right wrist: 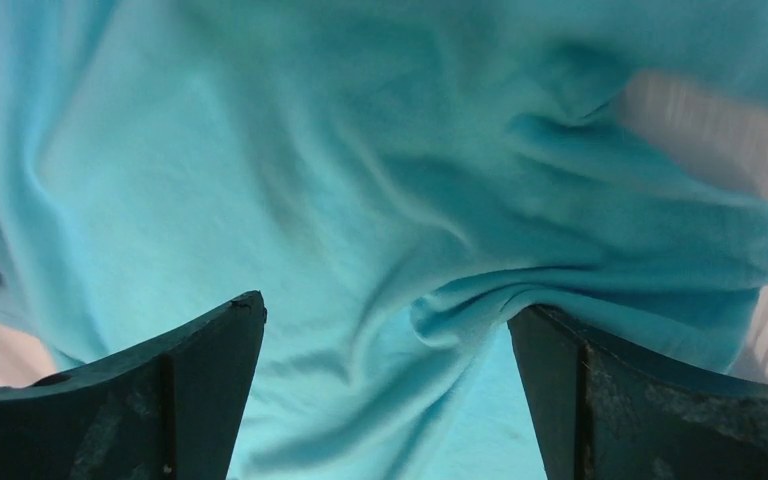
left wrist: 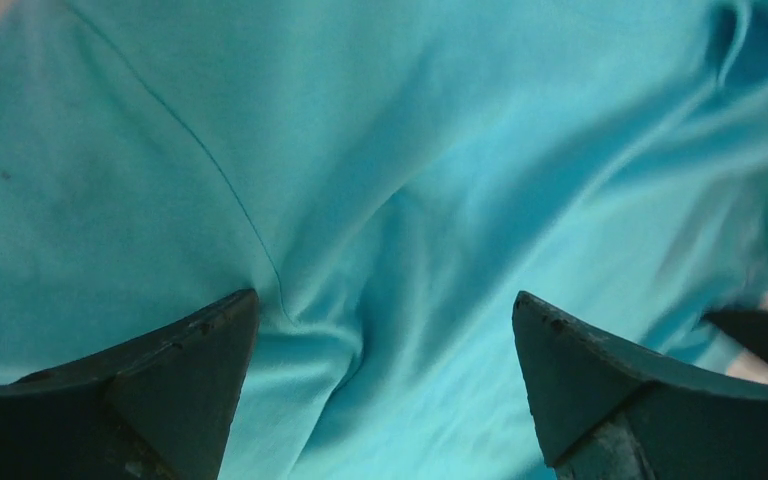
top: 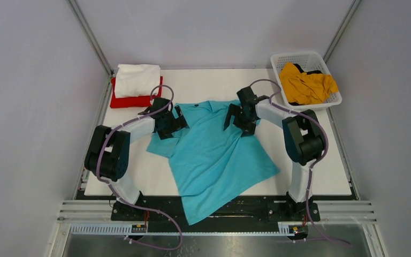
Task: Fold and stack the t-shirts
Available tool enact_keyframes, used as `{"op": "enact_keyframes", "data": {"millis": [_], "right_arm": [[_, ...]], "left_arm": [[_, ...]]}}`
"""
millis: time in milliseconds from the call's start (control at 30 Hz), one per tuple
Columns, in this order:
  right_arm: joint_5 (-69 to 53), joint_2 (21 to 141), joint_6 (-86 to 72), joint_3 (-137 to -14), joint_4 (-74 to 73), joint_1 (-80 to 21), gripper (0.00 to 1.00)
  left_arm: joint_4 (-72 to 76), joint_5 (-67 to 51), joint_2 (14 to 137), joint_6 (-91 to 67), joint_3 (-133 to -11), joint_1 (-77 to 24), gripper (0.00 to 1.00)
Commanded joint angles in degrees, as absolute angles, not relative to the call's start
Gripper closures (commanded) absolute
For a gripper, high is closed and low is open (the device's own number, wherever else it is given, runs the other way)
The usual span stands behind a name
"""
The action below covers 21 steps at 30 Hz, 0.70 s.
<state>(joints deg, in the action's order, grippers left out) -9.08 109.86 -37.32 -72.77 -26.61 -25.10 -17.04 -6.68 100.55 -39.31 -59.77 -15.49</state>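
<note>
The turquoise t-shirt point(top: 214, 152) lies spread on the white table, its hem hanging over the near edge. My left gripper point(top: 172, 124) is open over its left shoulder; in the left wrist view the cloth point(left wrist: 380, 200) fills the frame between the spread fingers point(left wrist: 180, 380). My right gripper point(top: 241, 119) is open over the right shoulder; a rumpled fold of cloth point(right wrist: 480, 300) lies between its fingers point(right wrist: 600, 390) and touches the right one. A folded white t-shirt point(top: 136, 79) sits on a red one point(top: 131, 100) at the back left. The mustard yellow t-shirt point(top: 306, 83) lies in the basket.
A white lattice basket point(top: 286, 58) stands at the back right corner of the table point(top: 321, 166). Grey walls enclose the table on three sides. The black rail with the arm bases runs along the near edge.
</note>
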Motion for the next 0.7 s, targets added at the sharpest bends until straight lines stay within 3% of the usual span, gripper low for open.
{"op": "enact_keyframes", "data": {"millis": [0, 100, 300, 500, 667], "right_arm": [[-9.58, 119.04, -33.49, -86.48, -33.52, -22.80, 0.01], [-11.57, 126.25, -31.55, -100.67, -40.69, -22.85, 0.01], [-12.05, 136.32, -29.54, -116.98, -46.19, -24.36, 0.01], [-13.30, 145.81, -24.20, -141.12, -58.02, -27.24, 0.00], [-8.26, 137.63, -20.53, -139.55, -58.94, -27.25, 0.01]], "left_arm": [[-18.31, -10.96, 94.80, -47.32, -46.22, -19.78, 0.01], [-14.78, -11.85, 89.30, -54.37, -37.93, -26.40, 0.01], [-2.17, -15.20, 86.24, -69.32, -29.04, -44.44, 0.01], [-3.93, -15.24, 91.83, -67.87, -40.27, -56.86, 0.01], [-10.60, -8.38, 84.19, -63.60, -43.60, -58.53, 0.01]]}}
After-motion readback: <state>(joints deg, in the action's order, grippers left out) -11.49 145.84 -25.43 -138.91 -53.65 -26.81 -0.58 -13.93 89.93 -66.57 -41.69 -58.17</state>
